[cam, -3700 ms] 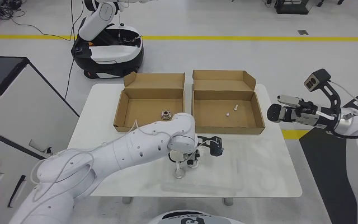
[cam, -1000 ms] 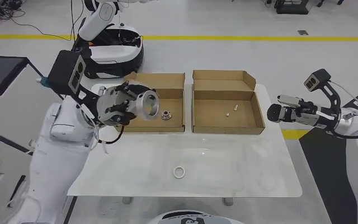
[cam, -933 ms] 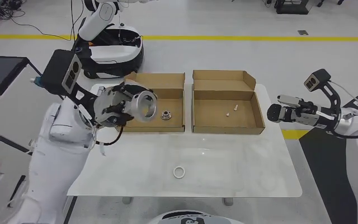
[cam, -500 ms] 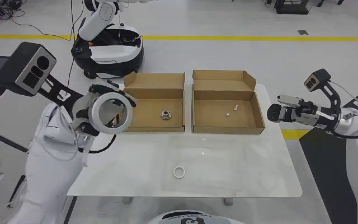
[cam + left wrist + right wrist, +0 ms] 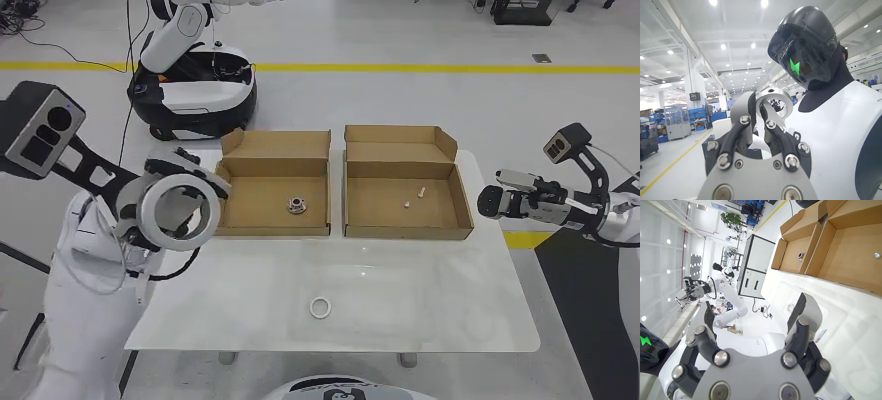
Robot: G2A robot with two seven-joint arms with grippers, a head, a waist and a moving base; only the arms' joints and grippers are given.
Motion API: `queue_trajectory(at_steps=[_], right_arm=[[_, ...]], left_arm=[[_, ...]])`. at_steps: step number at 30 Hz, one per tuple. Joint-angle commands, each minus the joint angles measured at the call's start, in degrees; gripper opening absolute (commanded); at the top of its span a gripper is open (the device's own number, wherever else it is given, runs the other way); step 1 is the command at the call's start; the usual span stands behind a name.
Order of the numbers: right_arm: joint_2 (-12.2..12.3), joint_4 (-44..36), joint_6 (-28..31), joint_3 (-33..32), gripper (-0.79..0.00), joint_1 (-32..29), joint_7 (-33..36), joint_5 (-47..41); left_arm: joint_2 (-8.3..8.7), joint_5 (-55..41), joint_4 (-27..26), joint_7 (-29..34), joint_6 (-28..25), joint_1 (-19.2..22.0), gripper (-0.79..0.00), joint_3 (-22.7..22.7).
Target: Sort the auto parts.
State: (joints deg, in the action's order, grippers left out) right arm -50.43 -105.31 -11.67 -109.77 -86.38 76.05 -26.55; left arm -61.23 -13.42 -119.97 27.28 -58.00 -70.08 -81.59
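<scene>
Silver metal ring (image 5: 775, 93), big and broad-banded, is sitting clamped in the left gripper (image 5: 758, 109), one black pad pressing inside its hole and the other against its outer wall. That gripper is holding the ring up in the air, just off the left edge of the white table (image 5: 430, 300).

Just beside the raised ring, toward the table's middle, the left brown cardboard box (image 5: 270, 230) is lying open with a small grey flanged metal fitting (image 5: 297, 205) on its floor. A small gap away from it on the far side from the left gripper is the second brown cardboard box (image 5: 410, 233), carrying small pale bolts (image 5: 421, 189).

A small white ring (image 5: 320, 306) is resting flat on the tabletop, nearer the robot than both boxes and well apart from either gripper.

Over past the table's right edge, the right gripper (image 5: 753, 306) is hanging with its ribbed fingers spread wide, gripping nothing, pointing toward the boxes.
</scene>
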Motion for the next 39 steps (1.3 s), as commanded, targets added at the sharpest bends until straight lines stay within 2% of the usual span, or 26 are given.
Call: queue_trajectory(at_steps=[1,7,10,20,26,39], right_arm=[[0.0,0.0,0.0,0.0,0.000,0.0,0.0,0.0],[0.0,0.0,0.0,0.0,0.000,0.0,0.0,0.0],[0.0,0.0,0.0,0.0,0.000,0.0,0.0,0.0],[0.0,0.0,0.0,0.0,0.000,0.0,0.0,0.0],[0.0,0.0,0.0,0.0,0.000,0.0,0.0,0.0],[0.0,0.0,0.0,0.0,0.000,0.0,0.0,0.0]], left_arm=[[-0.17,0.8,0.5,1.1,0.0,-0.4,-0.785,-0.6],[-0.09,7.9,1.1,7.4,0.0,-0.9,-0.785,-2.1],[-0.07,8.3,1.4,7.8,0.0,-1.3,-0.785,-2.2],[-0.55,0.2,0.6,4.9,0.0,-0.6,-0.785,-1.7],[-1.47,-6.1,0.9,4.5,0.0,-0.1,-0.785,-2.7],[-2.96,-7.1,2.6,16.3,0.0,0.8,-0.785,-3.9]])
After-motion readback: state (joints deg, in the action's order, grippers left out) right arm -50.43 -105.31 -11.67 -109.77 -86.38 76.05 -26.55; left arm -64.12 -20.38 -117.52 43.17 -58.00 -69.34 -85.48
